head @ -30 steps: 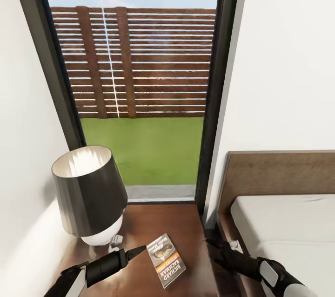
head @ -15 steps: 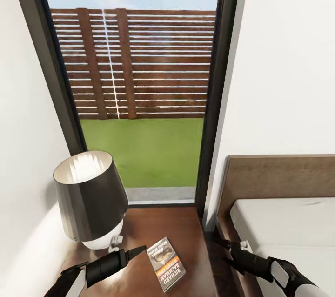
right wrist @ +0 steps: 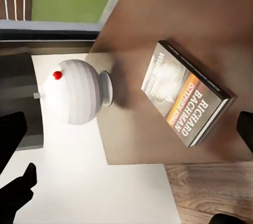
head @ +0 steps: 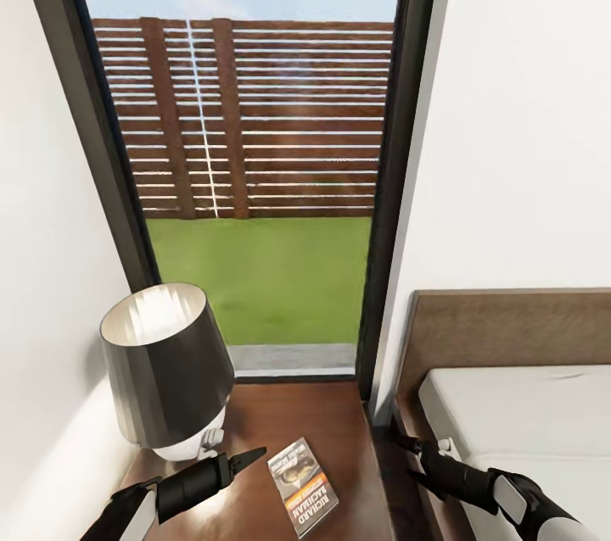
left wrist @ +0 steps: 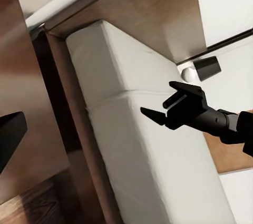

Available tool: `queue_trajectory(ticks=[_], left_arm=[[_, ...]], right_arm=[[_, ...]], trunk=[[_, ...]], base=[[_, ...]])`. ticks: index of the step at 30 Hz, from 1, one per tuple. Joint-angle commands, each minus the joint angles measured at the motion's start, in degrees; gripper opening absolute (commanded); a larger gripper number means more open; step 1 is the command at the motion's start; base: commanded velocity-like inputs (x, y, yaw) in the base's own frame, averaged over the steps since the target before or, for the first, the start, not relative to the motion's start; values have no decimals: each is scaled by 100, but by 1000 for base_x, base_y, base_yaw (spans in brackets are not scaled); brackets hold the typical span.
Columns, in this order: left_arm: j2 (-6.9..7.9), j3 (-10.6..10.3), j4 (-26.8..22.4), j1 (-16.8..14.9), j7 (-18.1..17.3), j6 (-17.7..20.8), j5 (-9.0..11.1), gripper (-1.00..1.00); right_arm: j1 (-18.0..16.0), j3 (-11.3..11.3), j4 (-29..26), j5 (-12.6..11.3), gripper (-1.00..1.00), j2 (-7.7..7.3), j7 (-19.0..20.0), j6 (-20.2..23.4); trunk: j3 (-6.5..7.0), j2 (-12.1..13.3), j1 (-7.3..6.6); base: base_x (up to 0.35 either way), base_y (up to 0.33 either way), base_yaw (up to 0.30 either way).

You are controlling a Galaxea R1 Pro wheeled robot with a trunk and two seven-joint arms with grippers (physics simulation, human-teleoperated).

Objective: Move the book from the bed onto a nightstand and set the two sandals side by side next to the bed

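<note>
The book [head: 303, 486] lies flat on the dark-brown nightstand [head: 339, 431], cover up; its "Richard Bachman" lettering reads clearly in the right wrist view [right wrist: 185, 95]. My left gripper [head: 250, 458] hovers open just left of the book, holding nothing. My right gripper [head: 400, 452] is open and empty over the gap between nightstand and bed [head: 526, 414], and it also shows above the mattress [left wrist: 132, 145] in the left wrist view [left wrist: 158, 109]. The sandals are out of view.
A lamp with a black shade [head: 165, 371] and white base [right wrist: 79, 95] stands on the nightstand's left part, close to my left arm. A tall window [head: 255, 185] lies behind, with white walls on both sides. The brown headboard [head: 509, 329] rises at the right.
The camera has tilted a little, so the scene sits lower. My right gripper has drawn back to the right, away from the book. The book lies still.
</note>
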Motion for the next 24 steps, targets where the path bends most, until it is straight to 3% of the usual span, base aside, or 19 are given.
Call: queue_trajectory(ticks=[1,11,16,18,20,24], left_arm=[[0,2,1,-3,-11,55,27,100],[0,-6,-3,-3,-1,49,21,100],[-3,-12,3,-3,50,41,-1,100],[-4,-13,21,1,76,36,-6,100],[-1,-11,136,9,143,27,-16,100],[0,-7,573,24,227,-256,-36,100]], right_arm=[[-3,-6,-1,-17,100,-1,3,34],[-3,-6,13,94,100,0,-12,16],[8,-6,27,672,100,0,-18,-133],[11,-6,34,834,100,0,-16,-419],[13,-6,138,951,100,2,-16,-1008],[14,-6,829,1019,100,2,-21,-2083]], trunk=[[13,39,-23],[192,440,-243],[282,640,-353],[318,721,-397],[354,801,-440],[426,961,-528]], base=[[0,0,0],[0,0,0],[0,0,0],[0,0,0],[0,0,0],[0,0,0]])
